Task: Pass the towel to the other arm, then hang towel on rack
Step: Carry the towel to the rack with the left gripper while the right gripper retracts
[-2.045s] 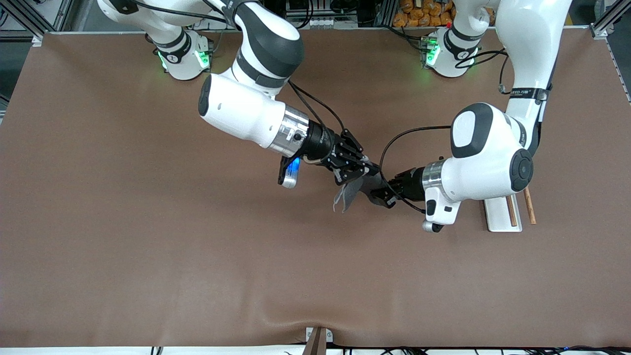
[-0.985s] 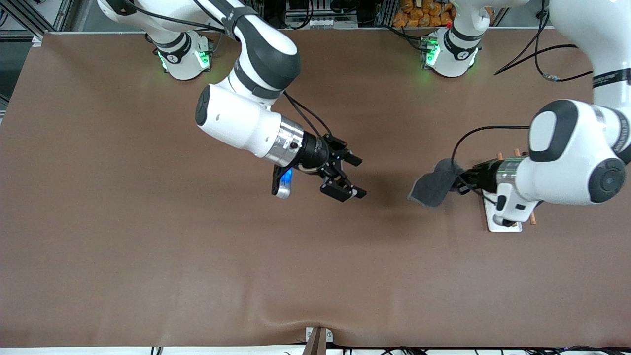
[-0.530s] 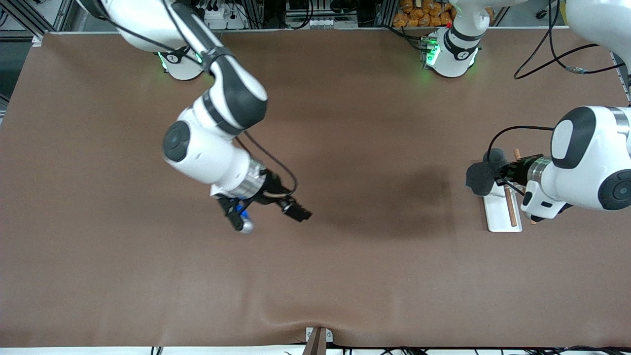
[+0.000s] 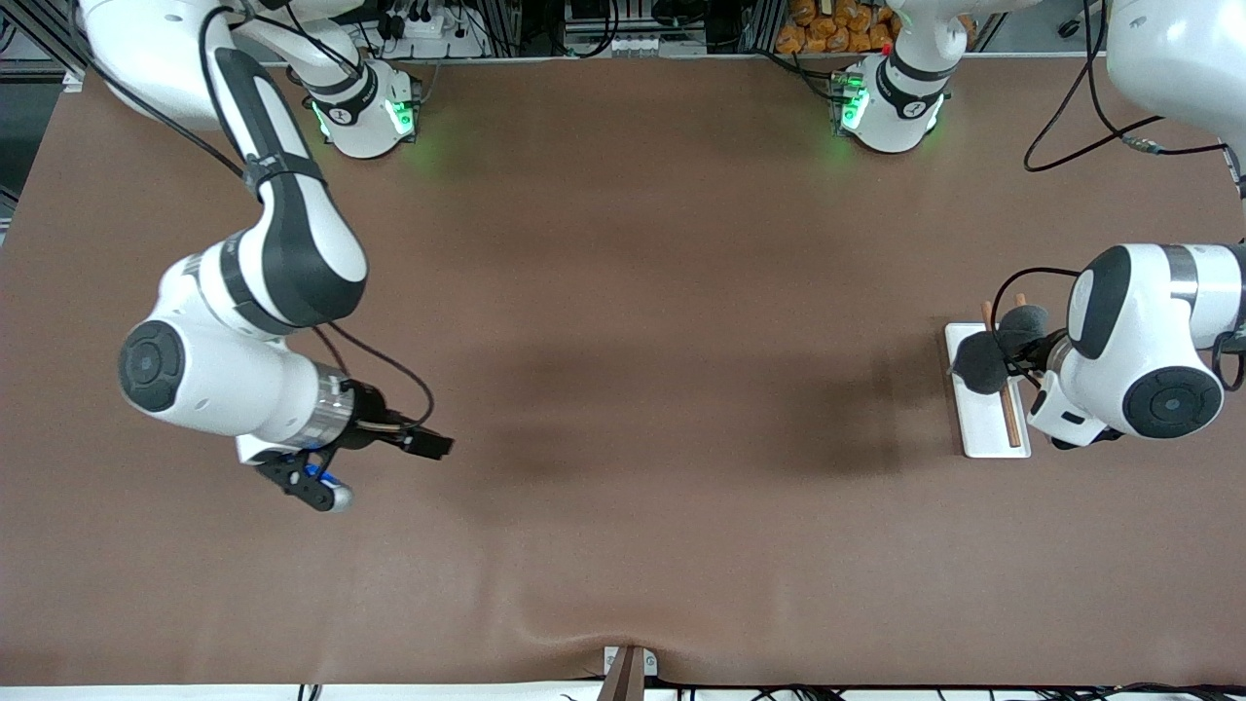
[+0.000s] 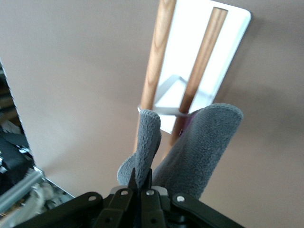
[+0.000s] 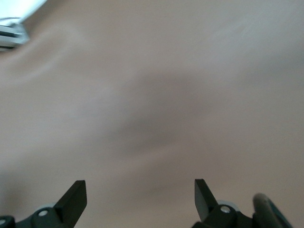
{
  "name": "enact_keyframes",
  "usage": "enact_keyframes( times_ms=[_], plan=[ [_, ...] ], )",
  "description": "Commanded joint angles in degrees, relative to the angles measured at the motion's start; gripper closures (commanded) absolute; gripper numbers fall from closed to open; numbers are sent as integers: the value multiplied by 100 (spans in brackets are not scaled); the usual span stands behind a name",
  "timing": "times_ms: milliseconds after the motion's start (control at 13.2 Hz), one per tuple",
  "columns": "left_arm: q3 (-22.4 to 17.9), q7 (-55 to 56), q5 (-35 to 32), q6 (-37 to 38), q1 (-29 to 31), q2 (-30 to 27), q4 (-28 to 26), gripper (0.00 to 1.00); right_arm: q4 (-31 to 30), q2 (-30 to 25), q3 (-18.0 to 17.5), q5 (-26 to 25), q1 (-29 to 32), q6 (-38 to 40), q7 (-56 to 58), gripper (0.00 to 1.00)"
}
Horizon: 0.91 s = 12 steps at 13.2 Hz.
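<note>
The towel is dark grey and hangs bunched from my left gripper, which is shut on it over the rack. In the left wrist view the towel folds in two lobes just above the rack's wire, with the two wooden rods and the white base plate below it. My left gripper pinches one lobe. My right gripper is open and empty, high over bare table toward the right arm's end. The right wrist view shows its jaws wide apart.
The brown table cover has a raised fold near a metal bracket at the table's front edge. Black cables hang by the left arm. The arm bases stand along the table's back edge.
The right gripper let go of the towel and swung away to its own end of the table. The left gripper carried the towel from mid-table to over the rack.
</note>
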<state>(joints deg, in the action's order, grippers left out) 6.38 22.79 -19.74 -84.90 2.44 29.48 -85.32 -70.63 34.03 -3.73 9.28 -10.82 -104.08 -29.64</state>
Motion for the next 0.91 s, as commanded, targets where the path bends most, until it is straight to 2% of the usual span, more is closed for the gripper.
enact_keyframes(
  times_ms=[0,152,303,379,455,682,758,833],
  plan=[
    [39,-310,-215,-149,125,93,77,100,23,-326,-93,-681,421,353,1350,0],
    [30,-389,-241,-255,230,102,94,100,23,-520,-101,-717,790,510,2020,0],
    [30,-678,-285,-343,265,67,121,100,40,-686,-101,-1425,818,870,2776,0],
    [30,-775,-389,-404,300,58,121,100,40,-914,-119,-1533,879,1167,3275,0],
    [30,-1020,-660,-431,283,67,121,100,23,-1125,-128,-1535,932,1536,3880,0],
    [39,-1356,-830,-501,327,93,121,100,-21,-1609,-145,-1491,967,1951,3520,0],
    [39,-1356,-821,-554,345,102,112,100,-117,-1845,-119,-1151,959,2274,3378,0],
    [39,-1321,-795,-589,336,102,112,100,-571,-2187,-110,-1009,959,2286,3238,0]
  ],
)
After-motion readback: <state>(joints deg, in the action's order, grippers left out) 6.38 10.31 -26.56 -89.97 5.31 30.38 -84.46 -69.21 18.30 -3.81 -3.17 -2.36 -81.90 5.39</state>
